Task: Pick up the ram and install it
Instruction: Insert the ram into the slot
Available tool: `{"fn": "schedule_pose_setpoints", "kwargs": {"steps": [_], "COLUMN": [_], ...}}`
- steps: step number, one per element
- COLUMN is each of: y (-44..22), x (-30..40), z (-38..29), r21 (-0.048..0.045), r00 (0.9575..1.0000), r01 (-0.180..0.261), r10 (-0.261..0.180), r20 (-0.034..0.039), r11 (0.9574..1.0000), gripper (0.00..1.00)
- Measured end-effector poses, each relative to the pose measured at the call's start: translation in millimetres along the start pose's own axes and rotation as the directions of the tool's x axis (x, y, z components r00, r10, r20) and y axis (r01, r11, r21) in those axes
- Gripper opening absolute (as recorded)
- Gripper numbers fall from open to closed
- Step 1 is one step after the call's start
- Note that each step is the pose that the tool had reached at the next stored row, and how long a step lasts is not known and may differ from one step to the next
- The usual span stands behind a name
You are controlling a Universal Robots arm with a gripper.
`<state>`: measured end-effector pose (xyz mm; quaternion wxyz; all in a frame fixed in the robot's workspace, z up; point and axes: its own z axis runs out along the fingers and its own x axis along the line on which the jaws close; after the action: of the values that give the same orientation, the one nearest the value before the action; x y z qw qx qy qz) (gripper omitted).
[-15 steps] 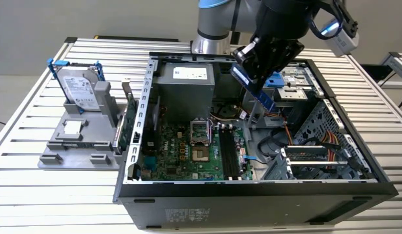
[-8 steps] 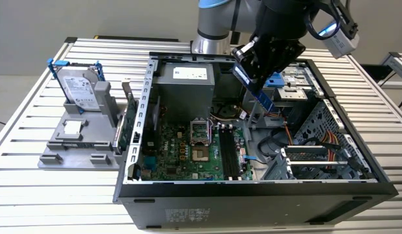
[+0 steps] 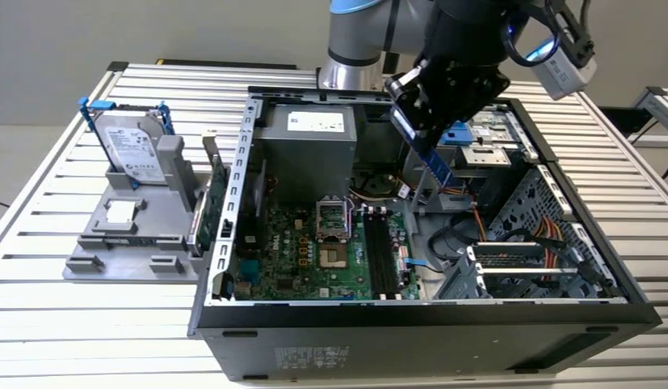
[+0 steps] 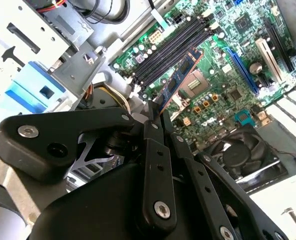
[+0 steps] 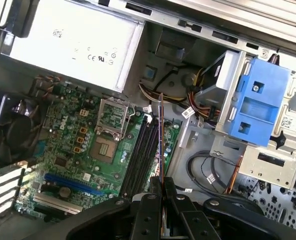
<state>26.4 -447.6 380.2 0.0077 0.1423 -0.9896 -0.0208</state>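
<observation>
My gripper (image 3: 415, 121) is shut on the ram (image 3: 433, 168), a thin dark-blue stick that hangs tilted above the open computer case (image 3: 421, 332). The stick's lower end hovers over the motherboard near the black memory slots (image 3: 383, 251), apart from them. In the second wrist view the ram (image 4: 180, 75) sticks out from between the fingertips (image 4: 152, 112) toward the slots (image 4: 172, 47). In the first wrist view the ram (image 5: 160, 135) shows edge-on, running from my gripper (image 5: 160, 182) along the slots (image 5: 143, 150).
A silver hard drive (image 3: 134, 150) in a blue bracket stands on a grey holder at the exterior view's left, with a green card (image 3: 210, 207) beside it. Inside the case are the power supply (image 3: 307, 146), a blue drive bracket (image 5: 255, 102), cables and a fan (image 4: 242, 150).
</observation>
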Motion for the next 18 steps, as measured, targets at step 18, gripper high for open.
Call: {"fn": "schedule_pose_setpoints", "kwargs": {"steps": [18], "y": [0.0], "x": [0.0], "z": [0.0], "r21": [-0.0017], "r00": [0.9895], "r01": [-0.145], "r10": [0.145], "r20": [0.0062], "r11": [0.9895], "gripper": [0.00]}}
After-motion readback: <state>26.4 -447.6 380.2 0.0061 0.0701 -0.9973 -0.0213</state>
